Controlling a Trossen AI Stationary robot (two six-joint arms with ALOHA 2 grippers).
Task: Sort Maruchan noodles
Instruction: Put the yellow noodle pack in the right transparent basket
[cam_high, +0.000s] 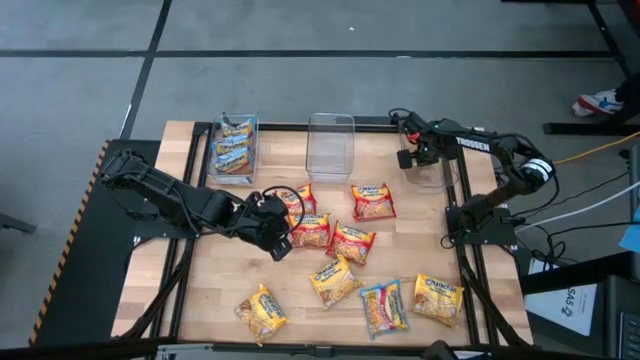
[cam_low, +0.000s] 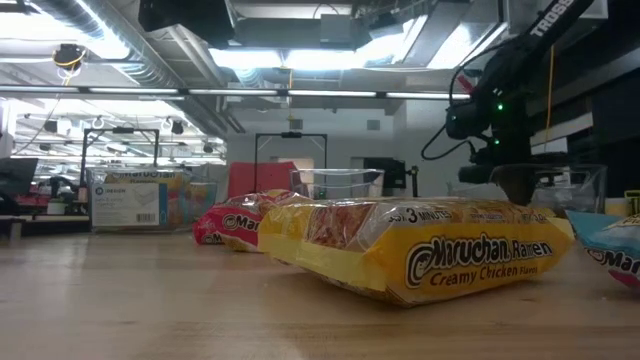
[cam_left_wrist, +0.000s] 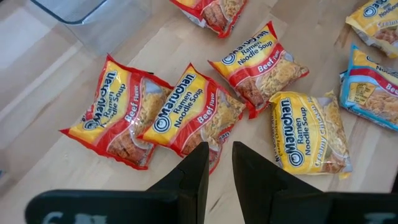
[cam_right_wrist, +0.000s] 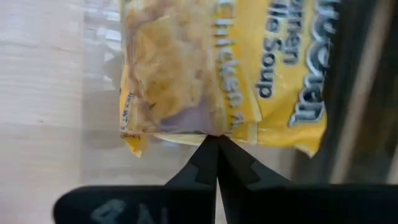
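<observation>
Directly ahead of the left gripper (cam_left_wrist: 217, 163), jaws slightly parted and empty, two overlapping red beef packets (cam_left_wrist: 186, 112) are lying, so both could be pinched together. Farther off, a yellow chicken packet (cam_right_wrist: 211, 68) is clamped by its edge in the closed right gripper (cam_right_wrist: 217, 144) over the clear bin (cam_high: 437, 172); such a thin seam could slip free.

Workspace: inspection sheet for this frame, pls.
Surface: wooden table.
Job's things: blue packets in left bin; middle bin empty; red beef packets clustered mid-table; yellow packets nearer the front; yellow chicken packet pinched by right gripper over right bin.
Clutter: nothing seen.
Grippers: left gripper slightly open above beef packets.
Cables: bundle right of the table.
Surroundings: shoe on floor.
</observation>
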